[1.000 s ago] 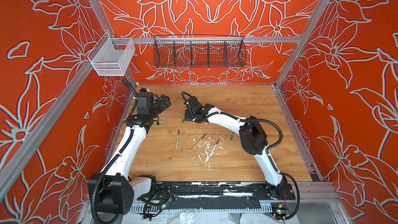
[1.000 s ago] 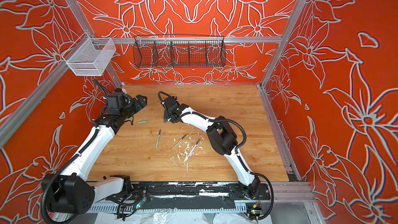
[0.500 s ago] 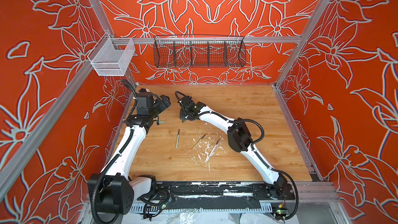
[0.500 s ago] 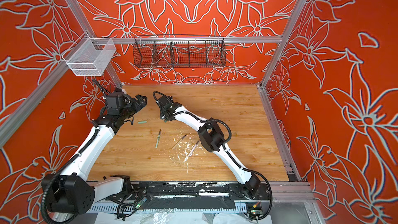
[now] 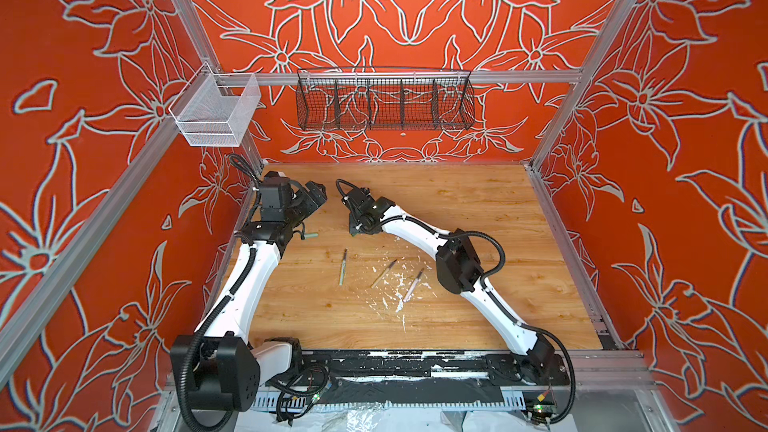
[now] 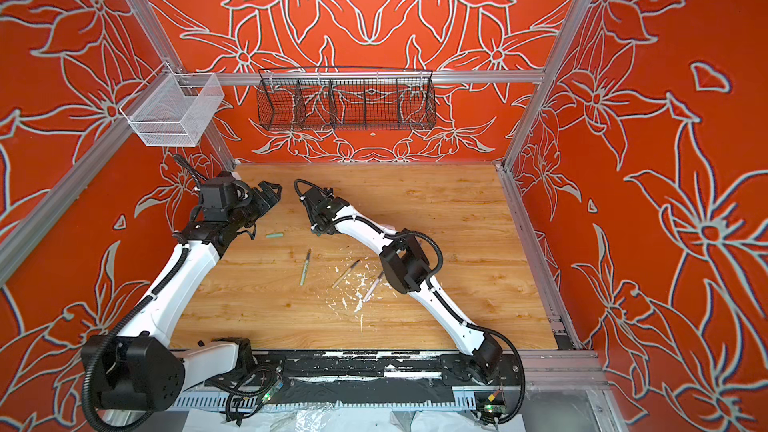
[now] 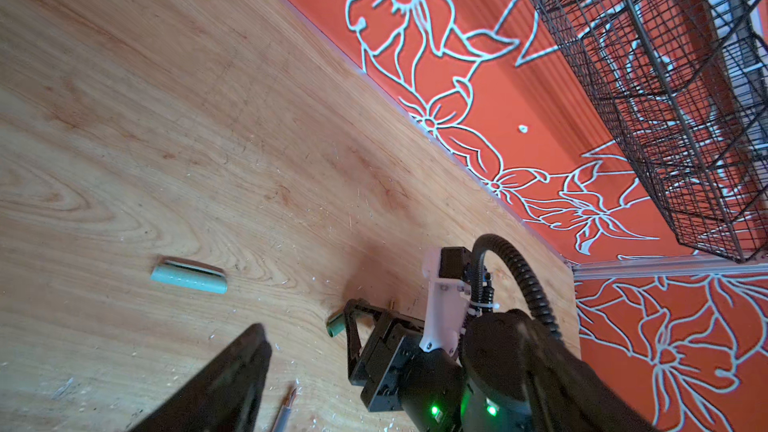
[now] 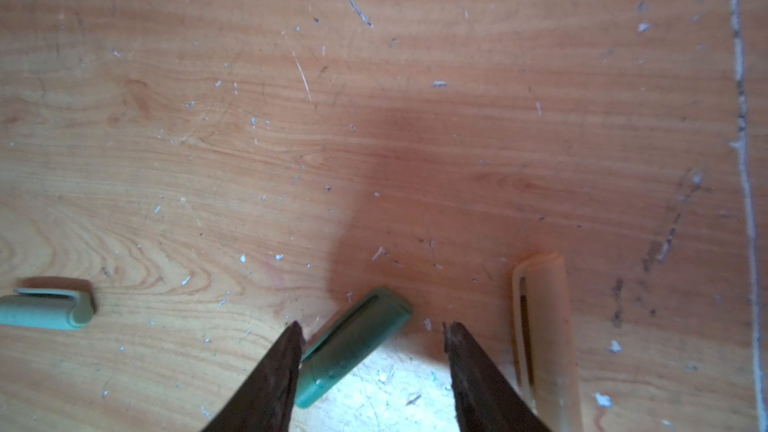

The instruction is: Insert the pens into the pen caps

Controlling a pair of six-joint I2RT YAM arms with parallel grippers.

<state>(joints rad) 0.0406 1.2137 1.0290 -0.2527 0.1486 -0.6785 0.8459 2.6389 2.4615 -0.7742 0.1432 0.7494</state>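
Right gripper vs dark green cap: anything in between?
Nothing visible. The dark green cap lies on the table between the open fingers of the right gripper, close to one of them. The tan cap lies just outside the other finger, not in the closing path.

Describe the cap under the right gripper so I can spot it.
On the wooden table, find the right gripper, pointing down. The dark green cap lies between its open fingers. Its neighbours differ: the tan cap sits outside the fingers, the pale green cap farther away.
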